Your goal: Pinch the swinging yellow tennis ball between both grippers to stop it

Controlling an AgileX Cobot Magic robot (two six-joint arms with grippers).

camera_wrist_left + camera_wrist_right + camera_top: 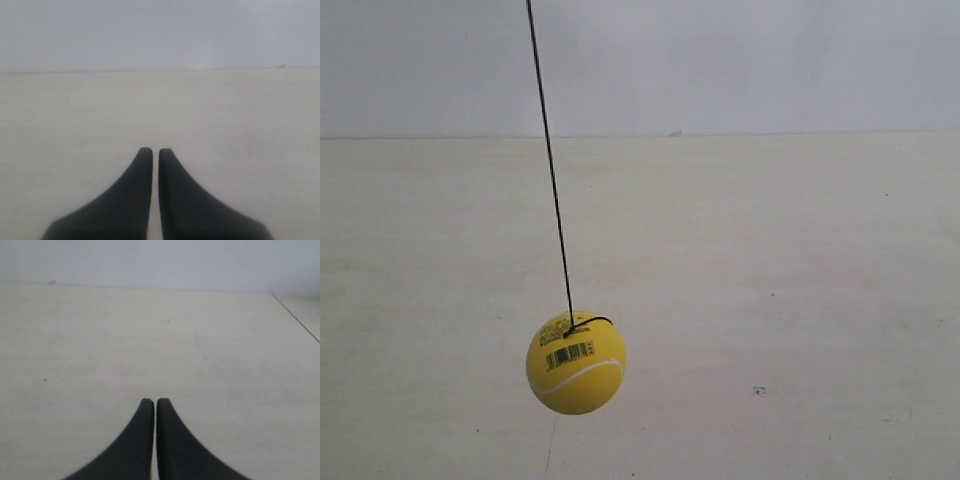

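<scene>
Ball: the yellow tennis ball (576, 365) hangs on a slanted black string (550, 160) over the counter (790, 250), toward its near edge.
Left gripper (155, 151): fingers together, holding nothing.
Right gripper (152, 401): fingers together, holding nothing.
Danger: neither wrist view shows the ball, so one gripper may bump it first and make it swing more.

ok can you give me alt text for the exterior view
A yellow tennis ball hangs from a thin black string that slants down from the top edge, in front of a pale table. Its barcode label and curved white seam face the camera.
</scene>
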